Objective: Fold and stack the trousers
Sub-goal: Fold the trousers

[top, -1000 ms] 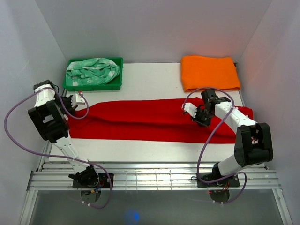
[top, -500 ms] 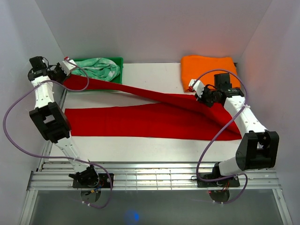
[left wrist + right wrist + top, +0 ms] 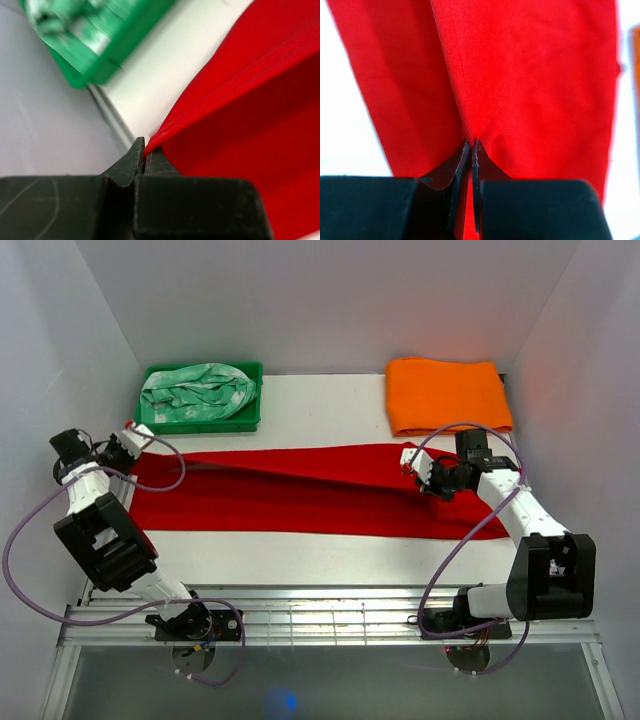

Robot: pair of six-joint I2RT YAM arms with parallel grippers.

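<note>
Trousers [image 3: 300,490] taut between left gripper [image 3: 130,437], right gripper [image 3: 413,466], both pinching

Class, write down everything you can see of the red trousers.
The trousers are plain bright red soft cloth, spread lengthwise across the white table, one layer folded over another. The left gripper pinches an edge at their left end; the right gripper pinches a fold near the right end.

Left gripper [image 3: 145,152]: fingers pressed together, pinching a folded edge of the red trousers [image 3: 250,125]. From the pinch the fold runs straight up and to the right, above a flat red layer. A strip of bare white counter [image 3: 170,70] separates the cloth from a blurred green tray [image 3: 100,55] at the counter's edge, holding mint-and-white cloth [image 3: 55,15].
</note>
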